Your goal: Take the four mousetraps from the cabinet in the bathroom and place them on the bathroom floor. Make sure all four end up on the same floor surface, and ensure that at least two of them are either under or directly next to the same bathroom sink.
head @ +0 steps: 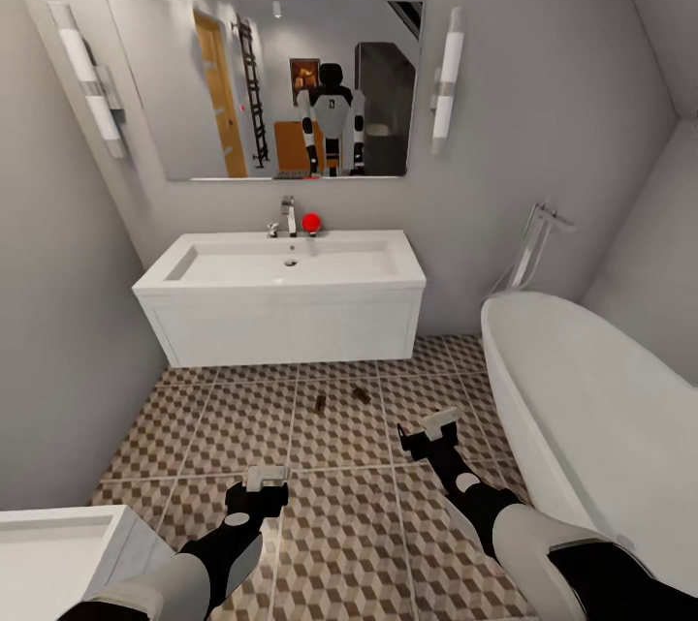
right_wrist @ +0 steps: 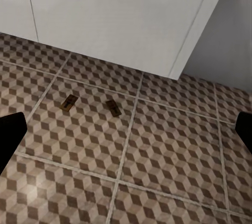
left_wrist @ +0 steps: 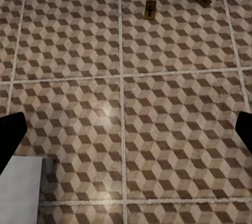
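Wide mirror (head: 267, 88) hangs on the grey wall, 2 tube lights (head: 92, 88) flanking it. White oval bathtub (head: 591, 418) sits right, chrome floor tap (head: 531, 243) just behind its rim.

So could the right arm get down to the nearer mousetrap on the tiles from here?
Probably yes: the right claw hangs open just short of the mousetrap, with only bare bathroom floor between them.
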You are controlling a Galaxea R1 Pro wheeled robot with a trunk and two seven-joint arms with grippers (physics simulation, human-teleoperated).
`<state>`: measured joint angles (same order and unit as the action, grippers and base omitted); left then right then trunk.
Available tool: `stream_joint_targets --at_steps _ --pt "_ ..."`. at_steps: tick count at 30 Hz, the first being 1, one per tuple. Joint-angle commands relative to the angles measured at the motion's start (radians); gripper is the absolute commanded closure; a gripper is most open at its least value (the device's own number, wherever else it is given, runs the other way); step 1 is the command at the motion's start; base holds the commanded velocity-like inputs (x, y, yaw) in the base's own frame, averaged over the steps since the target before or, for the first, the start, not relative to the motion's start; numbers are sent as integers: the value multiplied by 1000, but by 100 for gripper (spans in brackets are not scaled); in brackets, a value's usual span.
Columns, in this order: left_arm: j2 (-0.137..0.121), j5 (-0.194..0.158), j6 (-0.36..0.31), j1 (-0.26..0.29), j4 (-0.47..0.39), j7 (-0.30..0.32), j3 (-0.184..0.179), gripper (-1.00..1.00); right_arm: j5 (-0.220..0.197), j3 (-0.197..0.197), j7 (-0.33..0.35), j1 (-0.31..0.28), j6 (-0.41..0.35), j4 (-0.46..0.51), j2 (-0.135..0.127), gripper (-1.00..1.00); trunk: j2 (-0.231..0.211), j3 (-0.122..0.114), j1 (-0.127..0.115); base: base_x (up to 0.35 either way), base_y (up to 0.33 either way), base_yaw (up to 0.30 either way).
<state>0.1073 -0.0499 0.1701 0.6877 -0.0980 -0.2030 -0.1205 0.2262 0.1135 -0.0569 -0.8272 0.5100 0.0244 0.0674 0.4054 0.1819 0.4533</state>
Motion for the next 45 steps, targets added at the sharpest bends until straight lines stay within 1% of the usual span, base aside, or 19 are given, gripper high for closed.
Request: stream_joint_targets --at_steps 1,34,45 --pt "0 -5 3 1 1 -5 -8 -100 1 8 -6 -1 2 -1 0 -100 -5 -2 -3 0 0 0" --pt "0 -5 3 1 1 -5 -8 -100 1 8 -6 -1 2 -1 0 -100 -5 -37 -3 0 0 0" --pt "0 -5 3 1 1 -4 -8 -100 1 8 -6 -1 2 -1 0 -100 -5 -41 -3 0 0 0"
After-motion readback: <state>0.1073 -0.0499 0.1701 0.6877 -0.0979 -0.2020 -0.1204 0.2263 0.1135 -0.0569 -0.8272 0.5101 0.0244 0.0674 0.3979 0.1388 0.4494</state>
